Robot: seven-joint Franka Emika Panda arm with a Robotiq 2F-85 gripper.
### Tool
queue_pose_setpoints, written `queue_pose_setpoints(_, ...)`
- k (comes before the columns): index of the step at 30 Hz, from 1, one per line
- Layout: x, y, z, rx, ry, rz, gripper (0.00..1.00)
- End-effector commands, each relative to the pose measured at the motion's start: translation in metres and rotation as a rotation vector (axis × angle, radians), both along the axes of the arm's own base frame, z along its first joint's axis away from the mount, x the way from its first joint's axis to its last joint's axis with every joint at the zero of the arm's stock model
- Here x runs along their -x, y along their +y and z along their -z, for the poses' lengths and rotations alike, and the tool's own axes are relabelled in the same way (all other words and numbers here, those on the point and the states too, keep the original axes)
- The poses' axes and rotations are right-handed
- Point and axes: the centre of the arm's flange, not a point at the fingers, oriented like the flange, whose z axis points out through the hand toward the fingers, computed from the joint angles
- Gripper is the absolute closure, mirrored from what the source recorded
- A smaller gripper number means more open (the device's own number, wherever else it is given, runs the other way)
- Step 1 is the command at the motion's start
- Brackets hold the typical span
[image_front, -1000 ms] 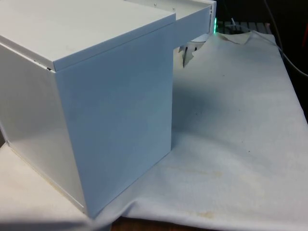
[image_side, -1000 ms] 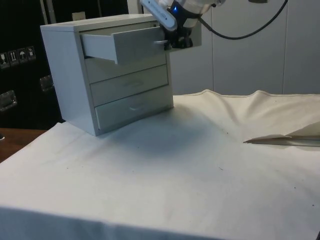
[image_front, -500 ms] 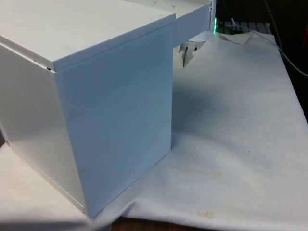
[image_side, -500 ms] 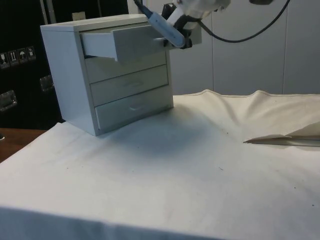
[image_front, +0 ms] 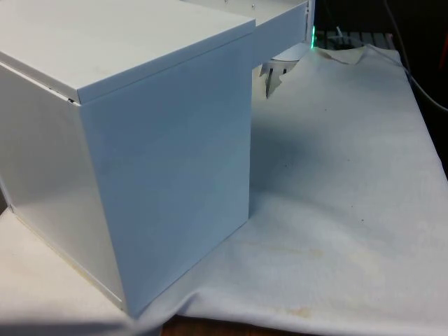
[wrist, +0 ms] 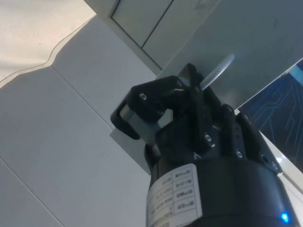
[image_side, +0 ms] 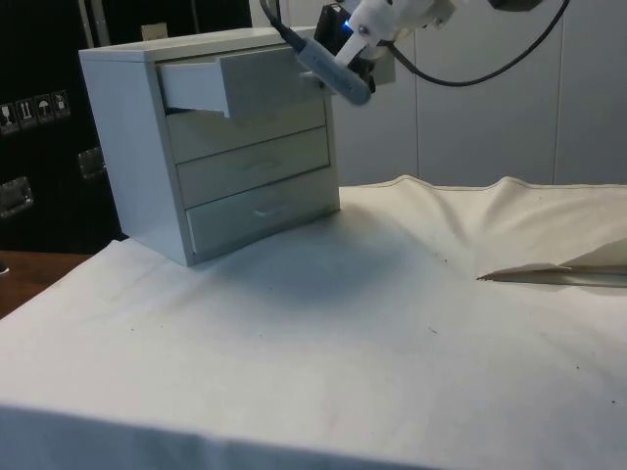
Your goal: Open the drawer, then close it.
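The surface point(image_side: 323, 362) is covered by a white cloth point(image_front: 343, 210), rumpled into folds near its far edge in the side view. Behind it, pale wall panels point(image_side: 490, 108) are seen, and a dark cabinet point(image_side: 39, 127) stands beside them. Black cables point(image_side: 490, 59) are hung before the panels.

Cool, bluish light tints the front view; the chest of drawers point(image_front: 126, 140) fills much of it and looks soft, its near side panel in shade while its top catches more light. A broad soft shadow lies on the white cloth point(image_front: 350, 196) beside the chest. In the side view the light is warmer and even, coming from above: the chest's top is bright, and a faint diffuse shadow spreads over the cloth before its lowest drawer point(image_side: 260, 211). The dark cabinets point(image_side: 39, 117) behind stay almost black. In the wrist view the black fingers point(wrist: 147, 101) carry small glints, and pale panels beyond them are evenly lit.
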Motion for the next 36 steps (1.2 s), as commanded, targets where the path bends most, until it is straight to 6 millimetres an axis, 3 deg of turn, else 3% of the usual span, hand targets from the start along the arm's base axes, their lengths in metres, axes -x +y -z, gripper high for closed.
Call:
queue_pose_setpoints(1,0.0005,0.0019,-0.0009,0.002,-0.008,-0.001,1.0)
queue_pose_setpoints(3,0.0002,0.0021,-0.001,-0.001,-0.009,0.0,0.95)
queue_pose_setpoints(10,0.0007,0.0019,0.0008,-0.006,-0.005,0.001,0.58)
queue_pose_setpoints(11,0.0002,0.0022,-0.0006,-0.003,-0.01,0.001,0.58)
queue_pose_setpoints(12,0.0002,0.0026,-0.0006,-0.003,-0.01,0.0,0.47)
queue_pose_setpoints(20,0.0001,0.0019,-0.0001,-0.006,-0.007,0.001,0.03)
queue_pose_setpoints(36,0.0014,0.0102,0.0007,-0.002,-0.016,-0.003,0.0)
